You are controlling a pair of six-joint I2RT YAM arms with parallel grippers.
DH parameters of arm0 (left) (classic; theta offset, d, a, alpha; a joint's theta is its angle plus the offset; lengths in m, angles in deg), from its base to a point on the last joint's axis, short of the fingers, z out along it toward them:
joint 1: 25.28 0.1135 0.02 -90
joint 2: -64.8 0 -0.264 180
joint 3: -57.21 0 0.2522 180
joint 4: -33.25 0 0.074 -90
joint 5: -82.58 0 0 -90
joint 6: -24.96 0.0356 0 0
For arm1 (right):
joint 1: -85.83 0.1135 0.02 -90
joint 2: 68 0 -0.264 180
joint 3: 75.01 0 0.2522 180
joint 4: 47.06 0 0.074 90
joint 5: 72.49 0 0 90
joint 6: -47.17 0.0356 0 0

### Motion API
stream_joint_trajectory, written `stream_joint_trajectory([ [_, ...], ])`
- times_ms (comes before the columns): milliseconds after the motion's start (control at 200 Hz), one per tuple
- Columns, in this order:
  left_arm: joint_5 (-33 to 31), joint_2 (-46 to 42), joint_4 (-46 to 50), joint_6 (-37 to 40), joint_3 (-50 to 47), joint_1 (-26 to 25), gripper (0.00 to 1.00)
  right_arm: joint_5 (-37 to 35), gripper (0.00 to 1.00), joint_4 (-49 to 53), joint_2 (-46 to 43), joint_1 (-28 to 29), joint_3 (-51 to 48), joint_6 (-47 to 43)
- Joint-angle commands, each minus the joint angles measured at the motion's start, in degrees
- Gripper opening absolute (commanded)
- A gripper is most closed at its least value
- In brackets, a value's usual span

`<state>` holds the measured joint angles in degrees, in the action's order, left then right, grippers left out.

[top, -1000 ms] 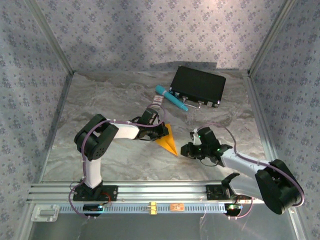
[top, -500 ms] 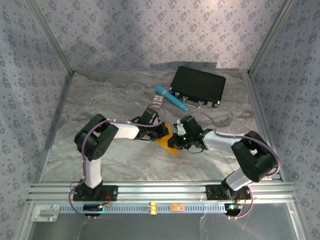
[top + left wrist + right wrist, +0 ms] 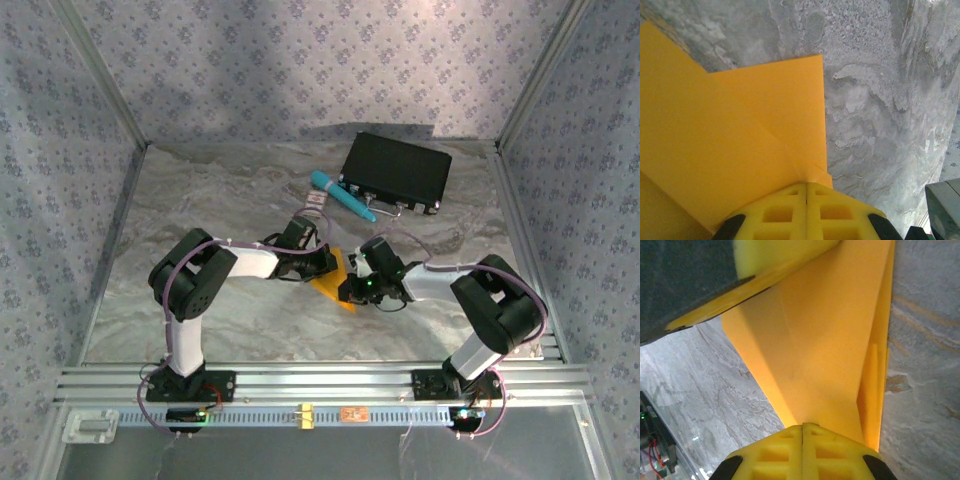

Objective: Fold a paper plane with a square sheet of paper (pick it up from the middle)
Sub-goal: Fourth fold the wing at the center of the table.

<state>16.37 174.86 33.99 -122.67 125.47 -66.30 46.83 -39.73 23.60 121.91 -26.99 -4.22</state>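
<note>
both of your grippers are closed, pads flat against each other. the left gripper (image 3: 806, 187) has its tip down on the folded orange paper (image 3: 330, 288) from the left side, and the right gripper (image 3: 802, 429) sits at the paper's narrow end. the paper lies on the table (image 3: 220, 200), mid-way between them. you cannot tell whether either pair of pads has nipped a layer. the main risk, as i judge it, is sliding: drag one tip while the other presses only lightly and the thin sheet may skid or buckle, lifting the flaps and skewing the crease. press too hard while moving and you could tear it. your two wrists are very close together, so a careless sweep could knock them into each other.
</note>
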Motion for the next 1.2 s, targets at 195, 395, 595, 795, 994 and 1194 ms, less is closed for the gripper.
stream_joint_trajectory([
  [195, -1.2, 1.8, 3.3, 1.0, -0.6, 0.1, 0.01, 0.4, 0.02, -1.6, -2.4, -1.1, -6.9, 2.5],
  [395, -1.4, 1.7, 3.5, 1.1, -1.0, 0.5, 0.01, 0.5, 0.03, -0.1, -5.5, -1.3, -9.4, 2.3],
  [595, -1.5, 1.6, 3.5, 1.1, -1.4, 0.8, 0.01, -0.1, 0.03, 0.9, -8.0, -1.4, -11.9, 2.3],
  [795, -1.5, 1.8, 3.3, 1.1, -1.5, 1.0, 0.01, -0.6, 0.03, 1.7, -10.5, -1.5, -13.8, 2.5],
  [994, -1.4, 1.9, 3.3, 1.1, -1.4, 1.0, 0.01, -1.8, 0.04, 2.9, -14.6, -1.7, -16.6, 3.7],
  [1194, -1.2, 2.0, 3.1, 1.0, -1.3, 1.0, 0.01, -3.9, 0.04, 5.4, -20.1, -2.2, -19.4, 5.0],
])
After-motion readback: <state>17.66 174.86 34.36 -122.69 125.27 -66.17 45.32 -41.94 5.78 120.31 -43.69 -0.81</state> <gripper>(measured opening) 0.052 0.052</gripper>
